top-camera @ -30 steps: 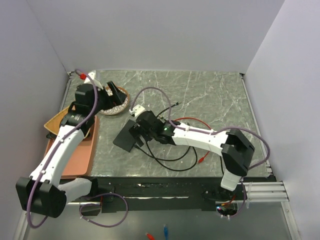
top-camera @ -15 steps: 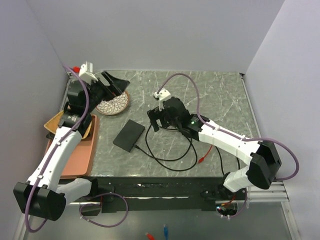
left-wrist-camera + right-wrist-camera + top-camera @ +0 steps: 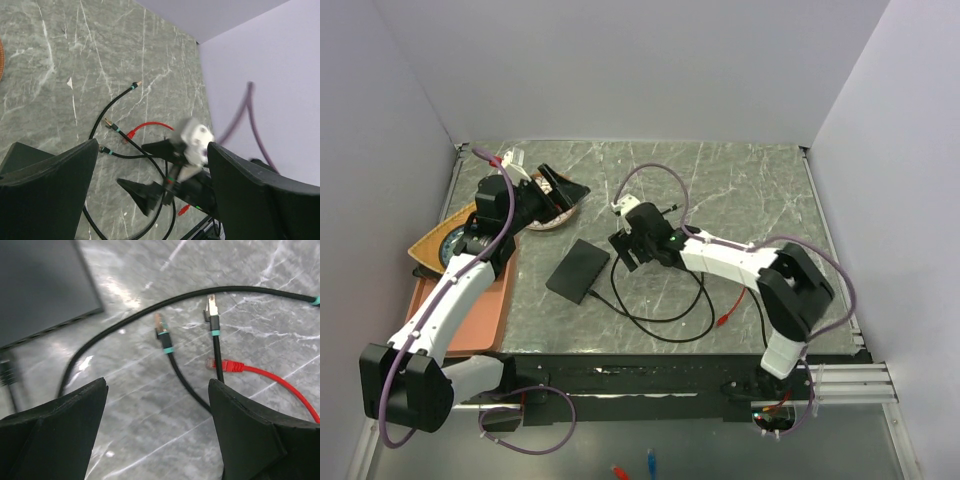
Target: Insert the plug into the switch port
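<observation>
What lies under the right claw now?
Under the open right claw: marble table, two black teal-banded plugs and a red plug, none held. The switch edge shows beside them. The claw's fingers hide both lower corners.

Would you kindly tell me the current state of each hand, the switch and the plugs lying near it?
left hand: open, holding nothing.
right hand: open, holding nothing, above the plugs.
switch: lying flat, unheld.
black plugs: two, lying loose, in no socket.
red plug: lying loose, in no socket.
</observation>
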Motion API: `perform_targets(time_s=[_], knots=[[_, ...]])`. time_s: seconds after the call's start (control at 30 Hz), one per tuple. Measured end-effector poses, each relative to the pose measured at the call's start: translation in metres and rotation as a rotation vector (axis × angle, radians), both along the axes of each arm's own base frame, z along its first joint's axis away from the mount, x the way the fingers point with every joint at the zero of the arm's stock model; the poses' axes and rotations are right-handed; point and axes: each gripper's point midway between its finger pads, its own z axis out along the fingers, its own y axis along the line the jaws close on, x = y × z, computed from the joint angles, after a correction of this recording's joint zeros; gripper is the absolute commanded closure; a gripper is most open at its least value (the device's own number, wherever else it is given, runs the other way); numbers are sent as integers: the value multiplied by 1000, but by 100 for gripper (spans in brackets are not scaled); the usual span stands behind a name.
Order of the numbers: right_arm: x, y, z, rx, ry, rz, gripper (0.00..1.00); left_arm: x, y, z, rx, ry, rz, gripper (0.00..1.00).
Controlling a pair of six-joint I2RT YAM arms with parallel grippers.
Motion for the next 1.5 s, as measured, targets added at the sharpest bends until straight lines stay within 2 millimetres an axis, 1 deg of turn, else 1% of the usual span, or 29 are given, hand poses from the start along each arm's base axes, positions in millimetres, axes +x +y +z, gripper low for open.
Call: perform_targets(time_s=[0.03, 0.07, 0.13, 0.17, 0.23, 0.27, 0.37, 0.43, 0.53, 0.57, 0.63, 0.67, 0.73, 0.83, 0.87, 0.93, 1.13, 1.2, 1.27, 1.3, 1.37, 1.4, 1.43, 1.5], knots=[[3, 0, -5, -16, 9, -3, 14, 0, 0, 1, 0, -2, 0, 4], [6, -1, -11, -33, 19, -7, 19, 0, 0, 1, 0, -4, 0, 4], [13, -1, -19, -57, 32, -14, 21, -1, 0, 2, -1, -6, 0, 4], [15, -1, -22, -64, 39, -18, 25, -1, 0, 2, 0, -7, 0, 4], [19, -2, -26, -72, 49, -23, 28, -1, 0, 2, 0, -7, 0, 4], [20, -2, -29, -75, 58, -26, 33, -1, 0, 2, 1, -8, 0, 4], [23, -7, -36, -78, 84, -33, 33, -1, 1, 2, 5, -9, 3, 4], [25, -9, -41, -78, 100, -37, 35, 0, 2, 2, 8, -10, 5, 4], [26, -10, -50, -85, 123, -37, 36, 0, 2, 1, 13, -8, 9, 4], [26, -10, -54, -88, 133, -35, 38, 0, 3, -1, 18, -4, 12, 4], [24, -9, -62, -96, 152, -28, 44, 0, 4, -3, 29, 0, 16, 4], [24, -8, -65, -100, 163, -25, 50, 0, 5, -4, 33, 1, 19, 4], [25, -4, -71, -104, 182, -17, 54, 1, 5, -4, 37, -1, 21, 4], [30, 4, -70, -91, 185, -7, 73, 1, 6, -6, 44, 3, 25, 4], [30, 4, -71, -92, 186, -7, 89, 0, 7, -7, 47, 6, 25, 4], [30, 4, -72, -92, 189, -4, 100, 0, 7, -7, 54, 9, 26, 4], [31, 2, -67, -98, 178, -7, 100, 1, 10, -7, 68, 9, 38, 4], [31, -2, -57, -104, 157, -9, 100, 1, 10, -8, 72, 9, 38, 4], [33, -6, -37, -96, 119, -15, 100, 1, 11, -8, 74, 11, 38, 4], [34, -8, -23, -86, 89, -20, 100, 1, 11, -9, 75, 11, 39, 4], [36, -15, 20, -50, 7, -33, 100, 1, 11, -9, 75, 12, 39, 4], [37, -18, 51, -13, -55, -41, 100, 1, 11, -9, 75, 11, 40, 4], [38, -22, 76, 17, -104, -51, 100, 1, 12, -9, 75, 11, 40, 4], [34, -37, 141, 103, -239, -78, 100, 2, 12, -9, 76, 11, 42, 4]])
